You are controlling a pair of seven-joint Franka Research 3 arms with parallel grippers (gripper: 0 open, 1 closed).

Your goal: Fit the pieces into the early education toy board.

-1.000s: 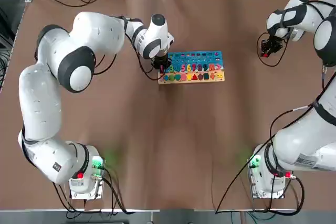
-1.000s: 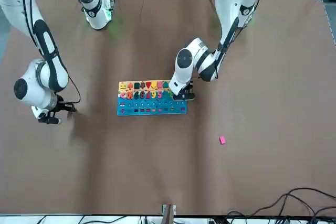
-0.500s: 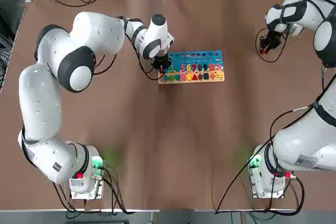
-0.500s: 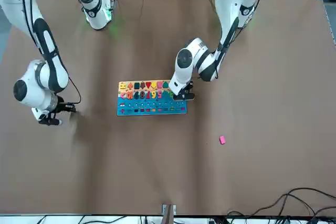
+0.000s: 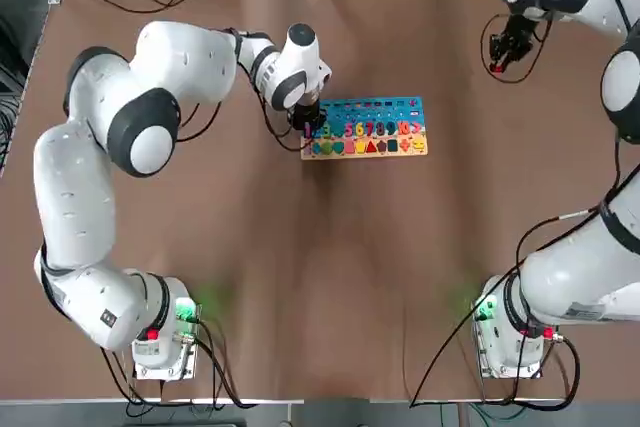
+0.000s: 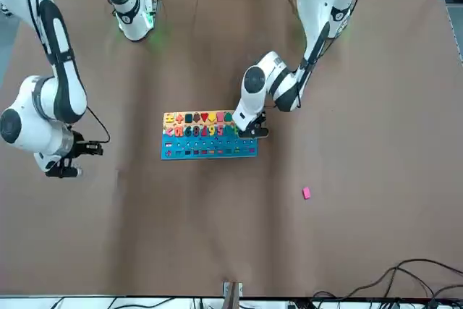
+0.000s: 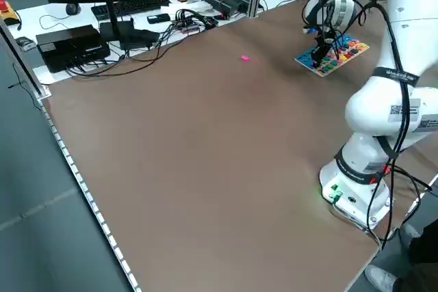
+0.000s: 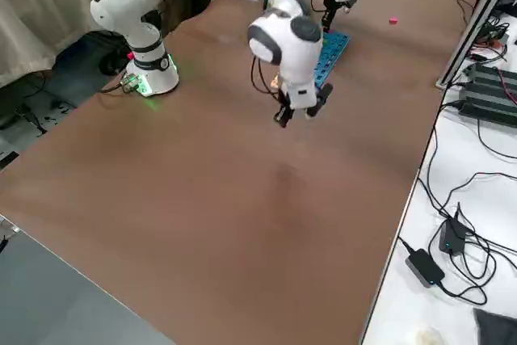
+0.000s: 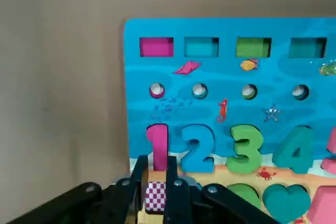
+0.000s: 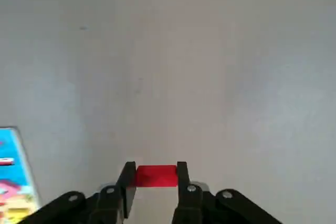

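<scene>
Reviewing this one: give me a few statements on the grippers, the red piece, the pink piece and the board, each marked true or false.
1. The right gripper holds the red piece between its fingers. True.
2. The left gripper is parked far away from the board. False: it is at the board, by the number 1.
3. The pink piece lies on the table, off the board. True.
4. The number 3 is missing from the board. False: it sits there between the 2 and the 4.
</scene>
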